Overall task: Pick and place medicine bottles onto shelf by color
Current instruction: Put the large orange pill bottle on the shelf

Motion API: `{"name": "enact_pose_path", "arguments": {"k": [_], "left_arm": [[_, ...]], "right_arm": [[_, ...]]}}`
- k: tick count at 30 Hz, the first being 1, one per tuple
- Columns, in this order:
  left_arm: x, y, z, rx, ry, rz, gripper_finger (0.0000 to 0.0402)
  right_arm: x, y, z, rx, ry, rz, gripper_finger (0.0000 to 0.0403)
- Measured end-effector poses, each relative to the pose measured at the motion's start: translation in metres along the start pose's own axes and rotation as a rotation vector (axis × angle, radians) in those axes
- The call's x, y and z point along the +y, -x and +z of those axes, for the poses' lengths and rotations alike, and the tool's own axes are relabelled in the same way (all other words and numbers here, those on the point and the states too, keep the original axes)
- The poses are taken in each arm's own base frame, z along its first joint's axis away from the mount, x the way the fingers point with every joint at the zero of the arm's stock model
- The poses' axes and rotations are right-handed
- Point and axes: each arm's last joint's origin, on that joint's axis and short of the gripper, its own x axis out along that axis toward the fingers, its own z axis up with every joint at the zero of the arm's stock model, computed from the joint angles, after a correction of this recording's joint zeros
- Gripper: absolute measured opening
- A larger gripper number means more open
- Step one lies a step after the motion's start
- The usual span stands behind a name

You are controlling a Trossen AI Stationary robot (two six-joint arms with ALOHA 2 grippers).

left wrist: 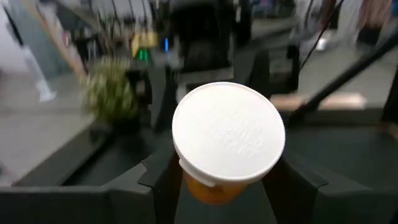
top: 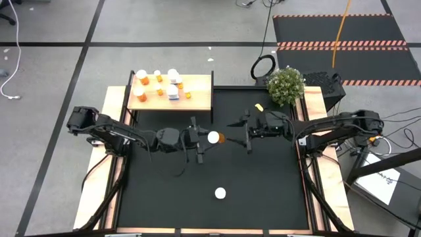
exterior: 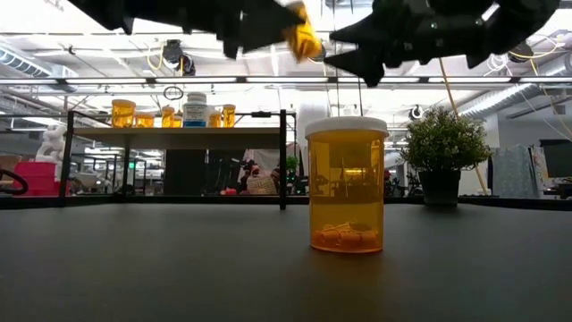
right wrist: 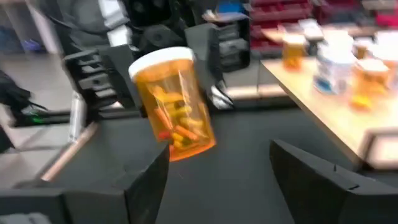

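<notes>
From above, the two arms meet near the middle of the black mat (top: 217,164). The left gripper (top: 205,139) is clamped on an orange bottle (top: 215,137) with a white cap, and the right gripper (top: 245,130) faces it just beside, its fingers spread apart and holding nothing.

The right wrist view gives what the overhead cannot: the held bottle (right wrist: 173,102) is tilted, with pills inside. The left wrist view shows mostly its round white cap (left wrist: 228,132) between the dark fingers (left wrist: 158,177).

The low view shows both grippers up in the air at the top of the frame, the bottle (exterior: 302,36) between them, well clear of the mat. It also shows a second orange bottle (exterior: 347,185) standing upright at centre frame; from above this one is only a white cap (top: 220,193) in the lower middle of the mat.

The shelf (top: 197,99) sits at upper left of the overhead frame, with a potted plant (top: 285,85) at upper right. On the shelf I count roughly eight bottles: most orange, and about two white ones (top: 173,84), though the cluster is too small to count surely.
</notes>
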Motion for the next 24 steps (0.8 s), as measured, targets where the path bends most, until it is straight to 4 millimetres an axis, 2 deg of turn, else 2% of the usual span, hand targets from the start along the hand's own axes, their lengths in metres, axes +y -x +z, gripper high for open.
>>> {"name": "enact_pose_path", "arguments": {"k": [4,10,14,18,24], "left_arm": [[0.010,-0.001,-0.013,0.141,0.014,0.023,0.0189],[0.012,-0.007,-0.037,0.279,0.046,-0.058,0.0198],[0.008,-0.011,-0.047,0.318,0.033,-0.115,0.0194],[0.008,-0.012,-0.053,0.341,0.026,-0.114,0.0194],[0.008,-0.011,-0.054,0.359,0.022,-0.115,0.0198]], "right_arm": [[-0.003,-0.002,0.008,0.073,-0.037,-0.025,0.0281],[0.002,-0.028,0.009,0.122,0.035,-0.042,0.0281],[0.002,-0.047,-0.003,0.183,0.071,-0.021,0.0281],[0.003,-0.062,-0.015,0.235,0.063,0.082,0.0281],[0.003,-0.067,-0.020,0.255,0.058,0.131,0.0281]]}}
